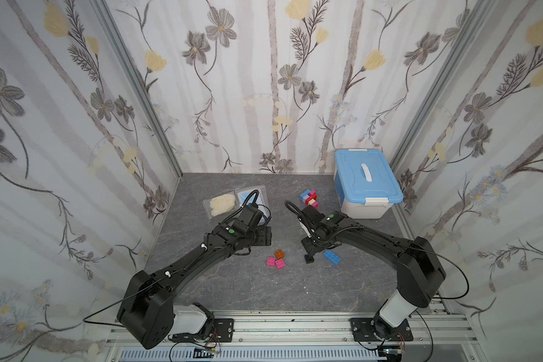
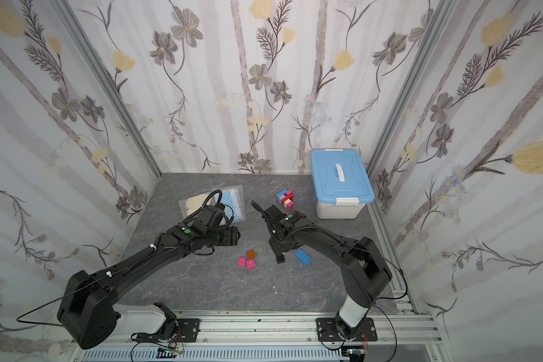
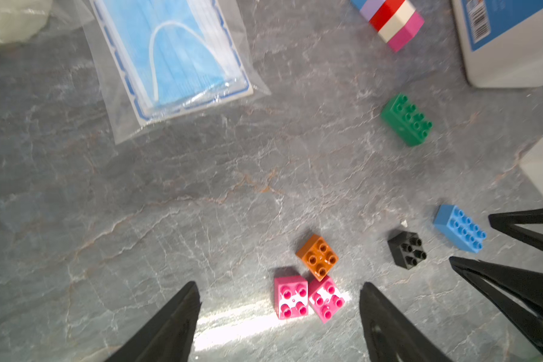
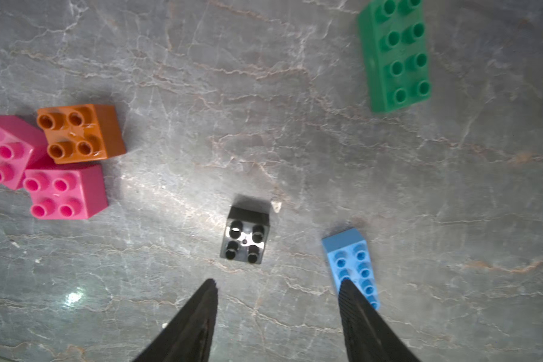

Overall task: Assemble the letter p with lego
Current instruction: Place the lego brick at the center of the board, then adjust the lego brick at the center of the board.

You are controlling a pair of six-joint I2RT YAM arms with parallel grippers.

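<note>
At the far left of the tabletop (image 1: 232,291) lies a cream bag (image 1: 221,203). Just beside it is a mask bag (image 1: 248,195), partly behind the left arm. The left pincer (image 3: 279,290) stands wide open and holds nothing. In its wrist view the two pink bricks show between its tips, down on the tabletop.

Near the tabletop's middle the left pink brick (image 1: 270,261) and the right pink brick (image 1: 280,264) touch side by side. The orange brick (image 1: 279,254) touches them on their far side. To their right, apart, sits the black brick (image 4: 245,239), studs up. The right pincer (image 4: 277,282) hangs by it, partly open, and grips nothing. The black brick lies just ahead of the tips, free of both.

Next comes the long blue brick (image 1: 332,257), studs up. One tip overlaps it in the wrist view, and I cannot tell whether they touch. The green brick (image 3: 406,120) lies alone farther back, hidden under the right arm in both top views.

Toward the far edge a stack (image 1: 309,198) of blue, lavender, red, cream and pink bricks lies just left of the box (image 1: 365,185). The box fills the far right corner, lid on.
</note>
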